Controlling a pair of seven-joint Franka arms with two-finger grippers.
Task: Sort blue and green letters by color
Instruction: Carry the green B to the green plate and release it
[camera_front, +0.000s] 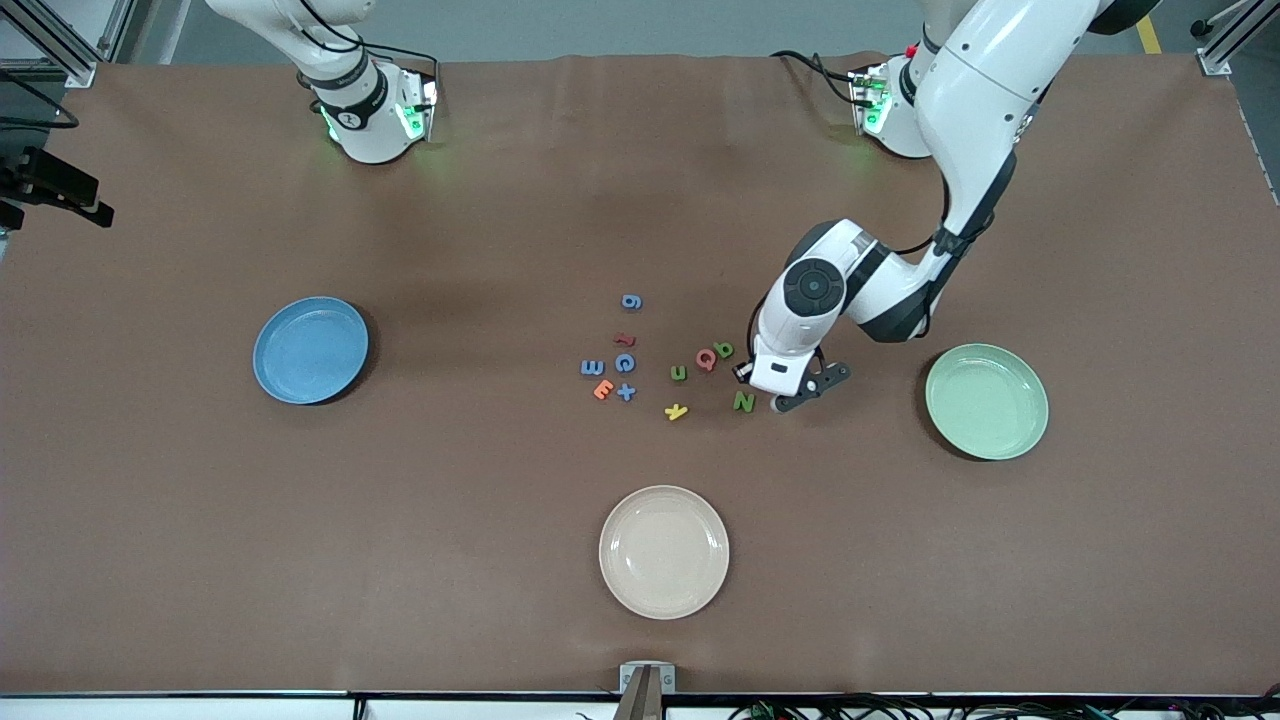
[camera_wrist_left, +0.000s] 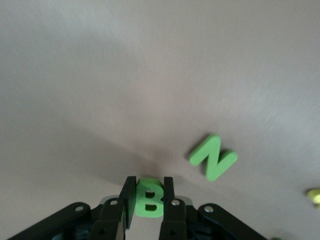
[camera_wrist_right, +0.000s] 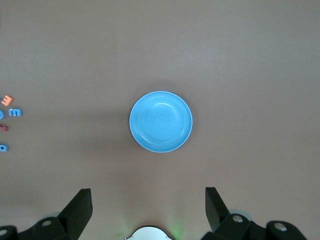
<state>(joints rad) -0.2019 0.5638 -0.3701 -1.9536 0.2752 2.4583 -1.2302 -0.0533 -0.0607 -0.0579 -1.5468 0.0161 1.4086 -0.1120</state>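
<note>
My left gripper (camera_front: 779, 402) (camera_wrist_left: 149, 192) is shut on a green B (camera_wrist_left: 149, 198), low over the table beside the green N (camera_front: 742, 401) (camera_wrist_left: 212, 157); the B is hidden in the front view. Green u (camera_front: 678, 372) and b (camera_front: 724, 349) lie near it. Blue 6 (camera_front: 630, 301), C (camera_front: 624, 362), m (camera_front: 591, 367) and + (camera_front: 626, 392) lie grouped at mid-table. My right gripper (camera_wrist_right: 147, 210) is open and empty, high over the table, with the blue plate (camera_wrist_right: 160, 121) below it; it is at the left edge of the front view.
The blue plate (camera_front: 310, 349) sits toward the right arm's end, a green plate (camera_front: 986, 400) toward the left arm's end, and a cream plate (camera_front: 664, 551) nearest the front camera. An orange E (camera_front: 602, 389), pink Q (camera_front: 706, 358), yellow Y (camera_front: 676, 411) and dark red squiggle (camera_front: 624, 339) lie among the letters.
</note>
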